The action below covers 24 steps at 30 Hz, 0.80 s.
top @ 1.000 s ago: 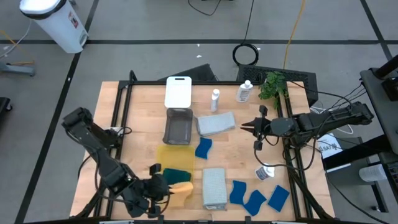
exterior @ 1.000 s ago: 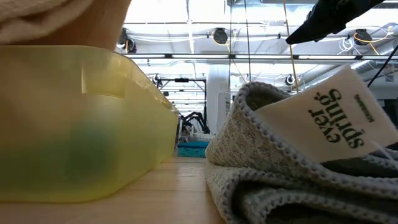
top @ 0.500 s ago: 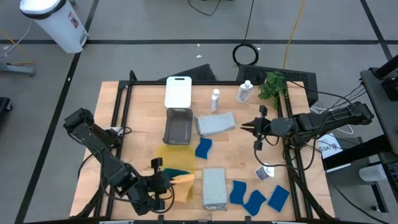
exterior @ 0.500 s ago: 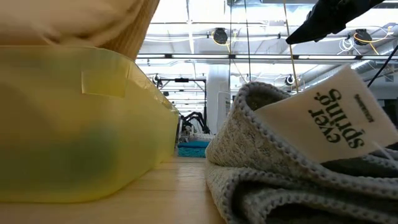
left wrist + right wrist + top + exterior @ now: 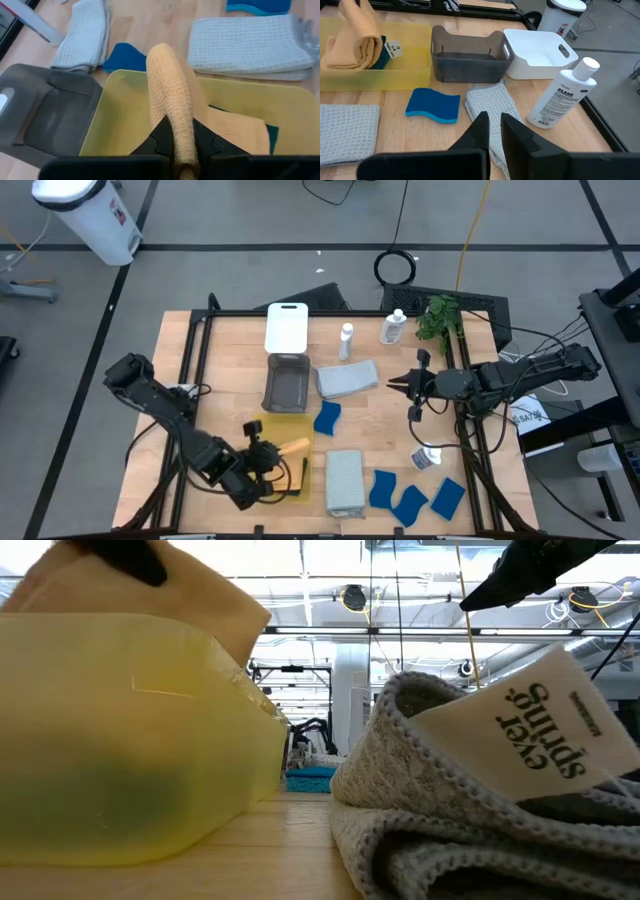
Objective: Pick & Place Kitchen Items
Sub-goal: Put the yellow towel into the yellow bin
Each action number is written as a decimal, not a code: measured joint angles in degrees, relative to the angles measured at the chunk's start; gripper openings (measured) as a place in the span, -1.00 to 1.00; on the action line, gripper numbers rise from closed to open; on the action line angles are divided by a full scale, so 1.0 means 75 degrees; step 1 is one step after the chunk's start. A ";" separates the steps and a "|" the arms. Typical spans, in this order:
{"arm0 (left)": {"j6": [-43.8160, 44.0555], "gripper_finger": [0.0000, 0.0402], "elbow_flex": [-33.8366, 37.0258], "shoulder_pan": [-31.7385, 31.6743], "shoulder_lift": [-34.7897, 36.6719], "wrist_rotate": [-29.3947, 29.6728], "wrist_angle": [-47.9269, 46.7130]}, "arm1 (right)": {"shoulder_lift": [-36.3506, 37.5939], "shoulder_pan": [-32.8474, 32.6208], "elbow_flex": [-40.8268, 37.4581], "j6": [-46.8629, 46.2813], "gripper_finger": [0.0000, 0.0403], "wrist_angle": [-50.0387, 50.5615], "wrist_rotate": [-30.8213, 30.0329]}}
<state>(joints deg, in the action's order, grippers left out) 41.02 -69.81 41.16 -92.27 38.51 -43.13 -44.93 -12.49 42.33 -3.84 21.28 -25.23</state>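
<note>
The left gripper (image 5: 182, 145) is pinching a fold of the orange cloth (image 5: 175, 107) over the yellow tray (image 5: 262, 430), most of the cloth draping inside atop a dark teal cloth (image 5: 271, 132). The right gripper (image 5: 492, 131) is hanging closed and empty near a white bottle (image 5: 563, 95), above a grey cloth (image 5: 492, 105). Soft, light and floppy, the orange cloth is likely sagging wherever unsupported; a grip on the thick folded edge looks safest against unfurling.
</note>
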 joint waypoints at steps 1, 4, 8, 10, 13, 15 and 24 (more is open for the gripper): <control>0.0011 -0.90 0.0030 -0.0039 0.0000 -0.0045 -0.0006 | 0.0000 0.0000 0.0000 -0.0002 -0.91 0.0000 0.0000; 0.0034 -0.90 0.0105 -0.0166 0.0000 -0.0162 -0.0014 | 0.0000 0.0000 0.0000 0.0000 -0.91 0.0000 0.0000; 0.0123 -0.84 0.0331 -0.0324 0.0000 -0.0193 -0.0014 | 0.0000 0.0000 0.0000 -0.0001 -0.91 0.0000 0.0000; 0.0118 -0.78 0.0487 -0.0428 0.0000 -0.0213 -0.0035 | 0.0000 0.0000 0.0000 -0.0002 -0.91 0.0000 0.0000; 0.0157 -0.70 0.0651 -0.0606 0.0000 -0.0448 -0.0038 | 0.0000 0.0000 0.0000 -0.0002 -0.91 0.0000 0.0000; 0.0287 -0.66 0.0680 -0.0717 0.0000 -0.0545 -0.0038 | 0.0000 0.0000 0.0000 0.0000 -0.91 0.0000 0.0000; 0.0555 -0.23 0.0680 -0.0938 0.0000 -0.0911 -0.0038 | 0.0000 0.0000 0.0000 -0.0002 -0.91 0.0000 0.0000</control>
<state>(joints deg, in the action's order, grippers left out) 45.19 -64.71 34.13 -92.27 31.68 -43.42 -44.93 -12.49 42.33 -3.85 21.28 -25.23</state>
